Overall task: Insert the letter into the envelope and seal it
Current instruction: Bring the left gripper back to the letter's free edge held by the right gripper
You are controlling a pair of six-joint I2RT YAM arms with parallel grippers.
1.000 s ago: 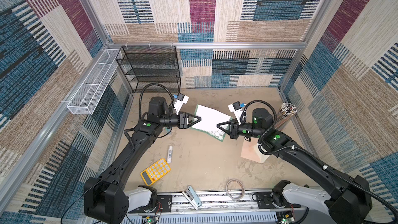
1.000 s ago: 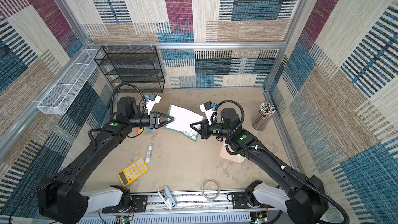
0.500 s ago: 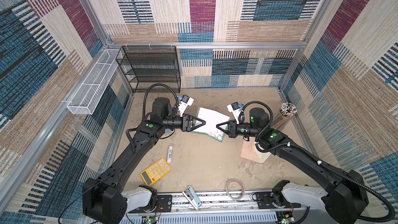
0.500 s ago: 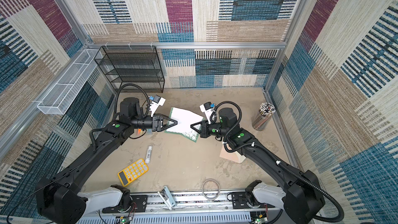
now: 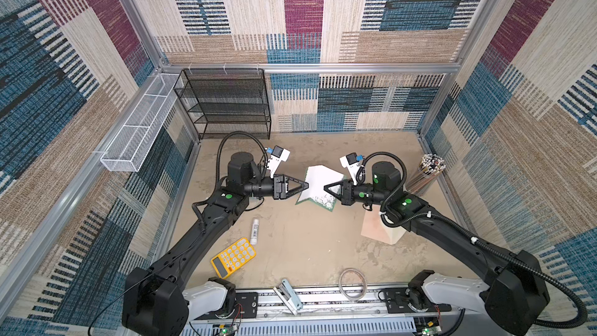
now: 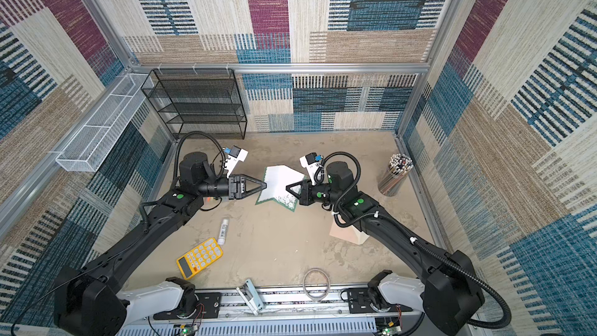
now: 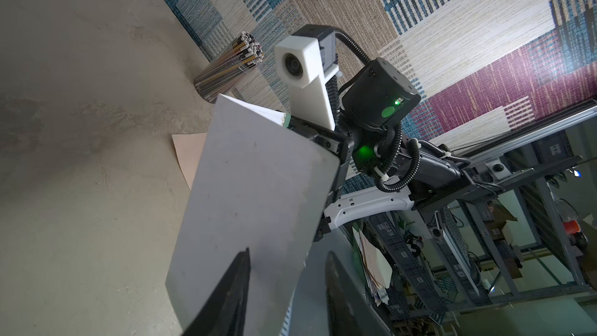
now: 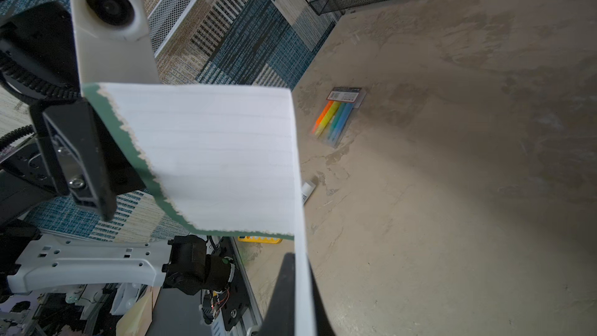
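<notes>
The letter [image 5: 323, 181] [image 6: 280, 179] is a white lined sheet with a dark green border, hanging bent in the air at mid-table. My right gripper [image 5: 325, 186] [image 8: 300, 263] is shut on its edge; the lined face [image 8: 210, 156] curves away from the jaws. My left gripper [image 5: 307, 185] [image 7: 289, 253] faces it from the other side, open, with the sheet's blank back [image 7: 252, 189] reaching in between its two fingers. The peach-pink envelope [image 5: 376, 229] [image 6: 344, 232] [image 7: 189, 153] lies flat on the table, partly hidden under my right arm.
On the table's left lie a yellow calculator [image 5: 233, 256] and a glue stick [image 5: 255, 231]. A pencil cup [image 5: 426, 172] stands at the right wall. A black mesh shelf [image 5: 226, 105] stands at the back. A highlighter pack [image 8: 339, 114] lies under my left arm. A wire ring [image 5: 352, 284] lies at the front.
My left gripper has moved right up to the letter's edge, with its jaws first wider, then narrower. The right gripper kept hold of the letter and shifted slightly.
</notes>
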